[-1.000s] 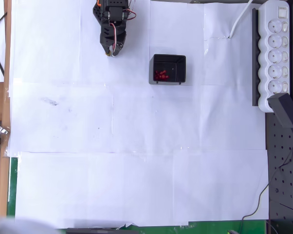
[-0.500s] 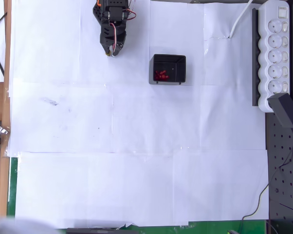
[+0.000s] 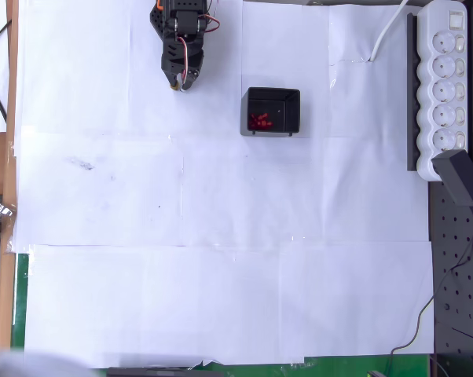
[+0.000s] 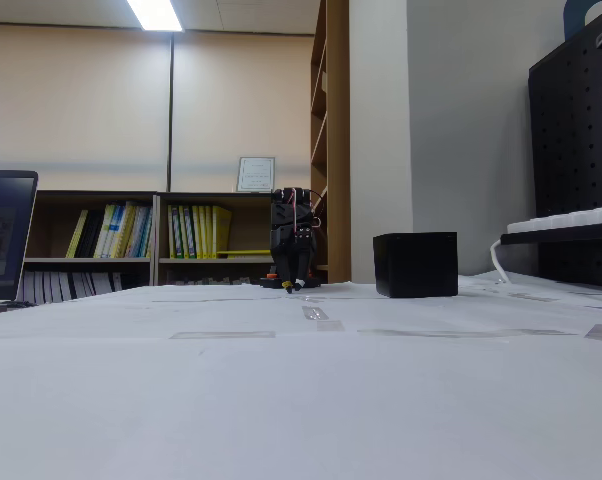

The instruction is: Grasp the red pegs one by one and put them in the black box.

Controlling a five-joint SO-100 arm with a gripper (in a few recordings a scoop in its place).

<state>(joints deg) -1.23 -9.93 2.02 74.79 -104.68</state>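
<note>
The red pegs (image 3: 259,121) lie in a small bright cluster inside the black box (image 3: 291,106), toward its left wall in the overhead view; they look like short cylinders, some on their side, too small to count. The box is a square tray with glossy black walls, resting on white paper sheets (image 3: 221,236) taped edge to edge. From the low fixed view the box (image 4: 415,264) is a plain dark block and its walls hide the pegs. My gripper (image 3: 180,81) sits well to the left of the box in the overhead view, folded back at the table's far edge, tips pointing down at the paper, nothing between them. My fingers look drawn together, though I cannot tell for certain. The fixed view shows my arm (image 4: 294,237) standing upright left of the box. A white power strip (image 3: 445,86) lies well to the right of the box
</note>
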